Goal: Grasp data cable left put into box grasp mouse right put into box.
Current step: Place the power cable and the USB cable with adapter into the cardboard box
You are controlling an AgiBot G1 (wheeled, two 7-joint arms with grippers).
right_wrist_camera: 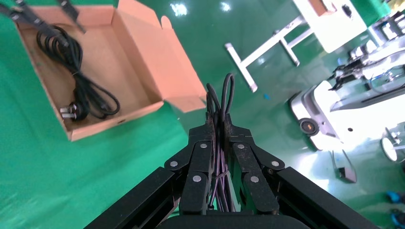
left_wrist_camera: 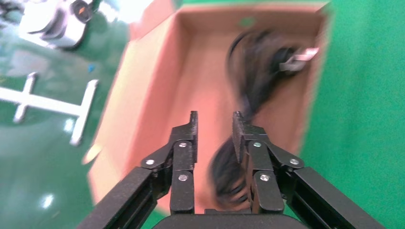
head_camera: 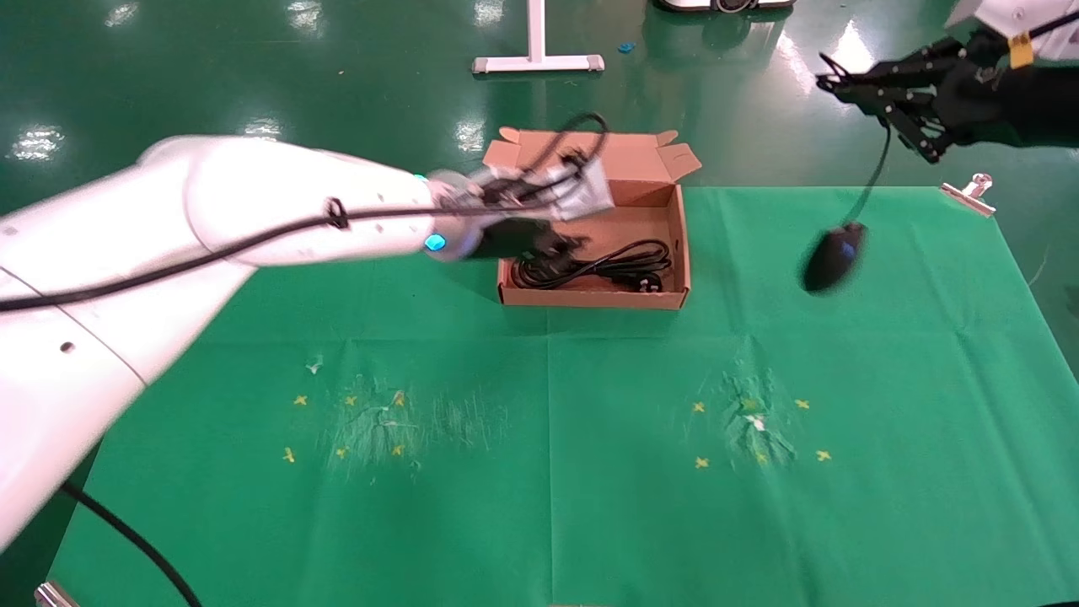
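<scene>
Green-clothed tabletop (head_camera: 590,472): data cable (head_camera: 594,268) lies in box (head_camera: 679,253) under released left pincer (left_wrist_camera: 215,125); right pincer (right_wrist_camera: 218,131), clenched on cord, dangles mouse (head_camera: 830,257) w/ risk of swinging & missing box.

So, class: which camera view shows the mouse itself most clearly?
The head view. There the mouse hangs by its thin cord from the right hand, above the green cloth and to the right of the box. The right wrist view shows only loops of cord pinched in that hand. The left wrist view shows none of it.
</scene>
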